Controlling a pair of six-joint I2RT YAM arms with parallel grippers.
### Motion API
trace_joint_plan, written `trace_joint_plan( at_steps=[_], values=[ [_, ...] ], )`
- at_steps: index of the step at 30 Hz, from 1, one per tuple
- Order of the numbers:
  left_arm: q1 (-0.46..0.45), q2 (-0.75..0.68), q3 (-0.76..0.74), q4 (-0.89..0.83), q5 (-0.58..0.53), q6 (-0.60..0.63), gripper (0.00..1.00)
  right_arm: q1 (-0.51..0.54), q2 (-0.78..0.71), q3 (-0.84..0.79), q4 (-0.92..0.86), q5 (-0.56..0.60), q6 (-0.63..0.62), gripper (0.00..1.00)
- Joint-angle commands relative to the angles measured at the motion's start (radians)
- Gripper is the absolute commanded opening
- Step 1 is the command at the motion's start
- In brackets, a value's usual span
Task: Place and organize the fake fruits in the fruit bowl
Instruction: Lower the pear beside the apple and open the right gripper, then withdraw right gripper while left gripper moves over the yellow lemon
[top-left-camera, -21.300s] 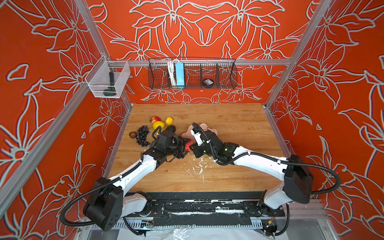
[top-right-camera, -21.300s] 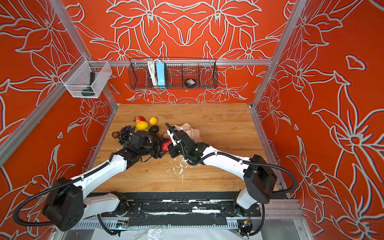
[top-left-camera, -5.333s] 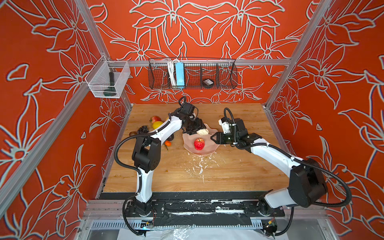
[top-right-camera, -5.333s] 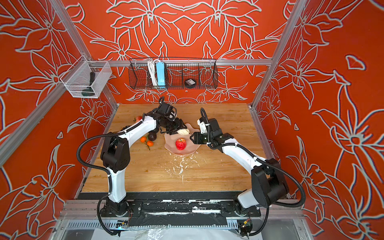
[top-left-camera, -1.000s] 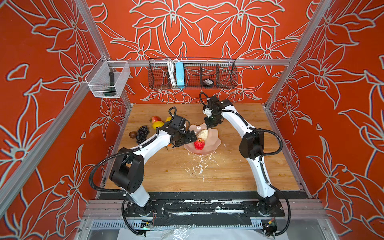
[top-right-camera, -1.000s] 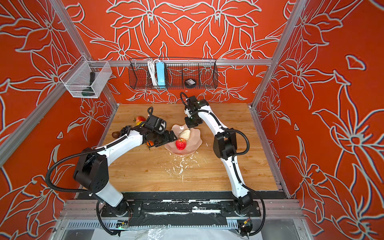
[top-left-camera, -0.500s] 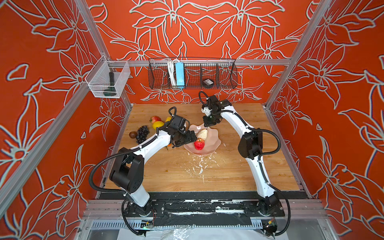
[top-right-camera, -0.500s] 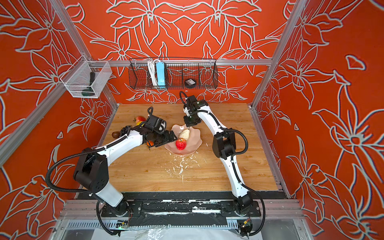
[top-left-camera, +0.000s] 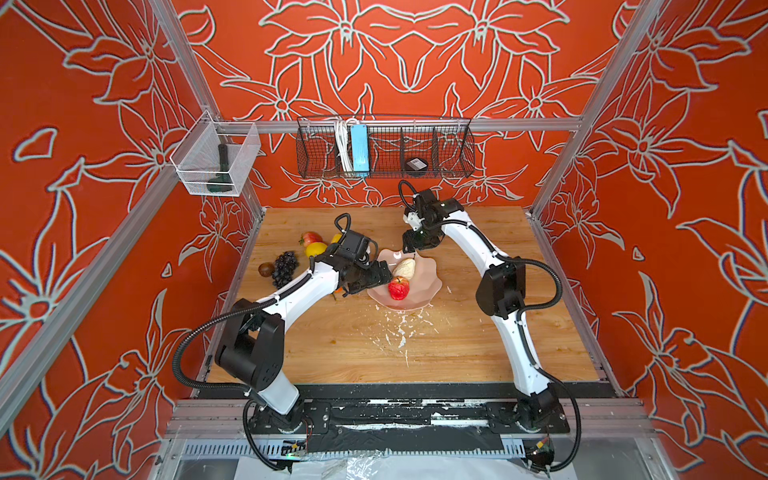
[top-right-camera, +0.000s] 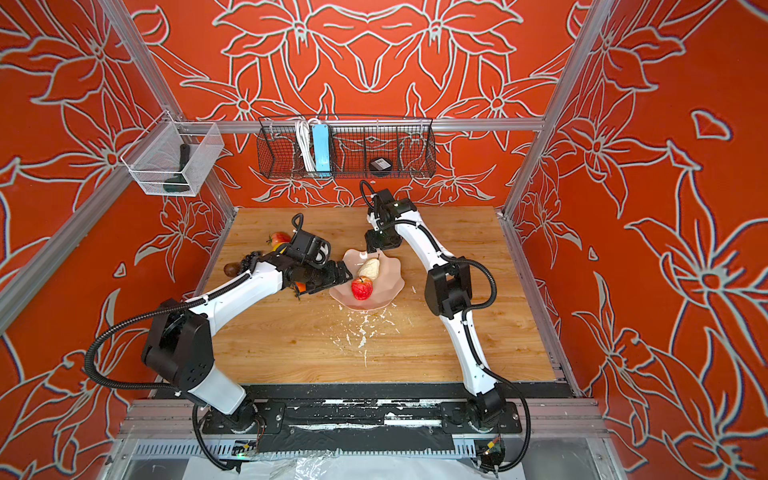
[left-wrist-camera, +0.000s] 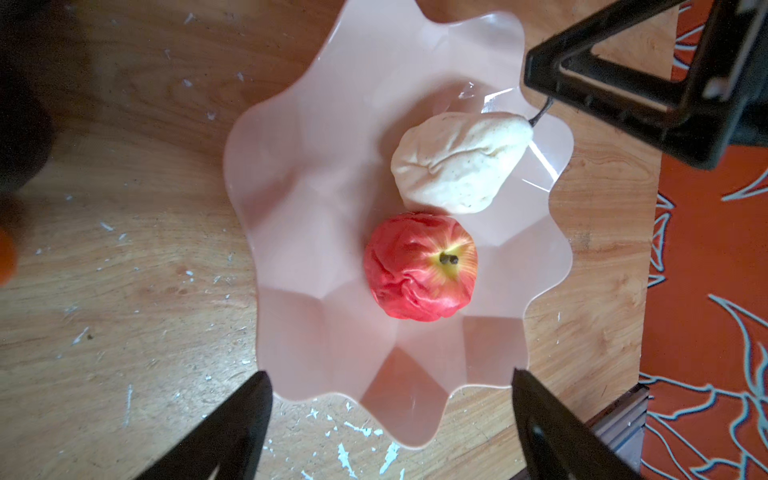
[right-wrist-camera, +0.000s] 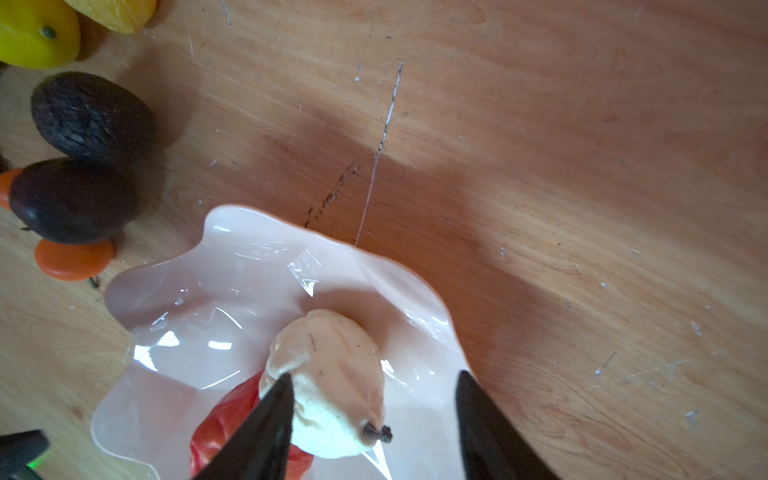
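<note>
Resting in the fruit bowl (right-wrist-camera: 174, 299), pear (right-wrist-camera: 332, 374) lies between parted right jaws.

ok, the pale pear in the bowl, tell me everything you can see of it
The pear is cream-white with fine brown speckles, its skin dented and creased like soft foam, with a short dark stem at the narrow end. It lies on its side in the pink bowl, toward the far rim, broad end apparently touching the red apple. The right gripper hangs over it, jaws open, not clamping it.
</note>
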Motion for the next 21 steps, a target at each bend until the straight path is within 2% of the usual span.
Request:
trace_joint_plan(
  at_steps=[1, 3, 6, 9, 14, 17, 21],
  values=[
    [0.027, -0.04, 0.04, -0.061, -0.042, 0.0, 0.9, -0.003, -0.095, 0.02, -0.041, 0.04, 0.005, 0.66],
    [0.036, -0.055, 0.08, -0.101, -0.091, 0.01, 0.9, -0.002, -0.158, -0.031, -0.025, 0.04, 0.022, 0.67],
    [0.06, -0.06, 0.142, -0.154, -0.169, 0.021, 0.91, -0.002, -0.297, -0.192, 0.055, 0.038, 0.054, 0.69],
    [0.117, -0.037, 0.198, -0.203, -0.204, 0.017, 0.91, -0.003, -0.459, -0.393, 0.193, 0.044, 0.094, 0.7],
    [0.235, 0.049, 0.293, -0.287, -0.333, 0.012, 0.91, -0.003, -0.713, -0.735, 0.39, 0.034, 0.165, 0.71],
    [0.3, 0.109, 0.332, -0.298, -0.357, 0.016, 0.91, -0.003, -0.843, -0.92, 0.495, 0.012, 0.222, 0.72],
    [0.379, 0.193, 0.369, -0.301, -0.311, -0.01, 0.92, -0.002, -0.99, -1.119, 0.609, -0.034, 0.295, 0.73]
  ],
)
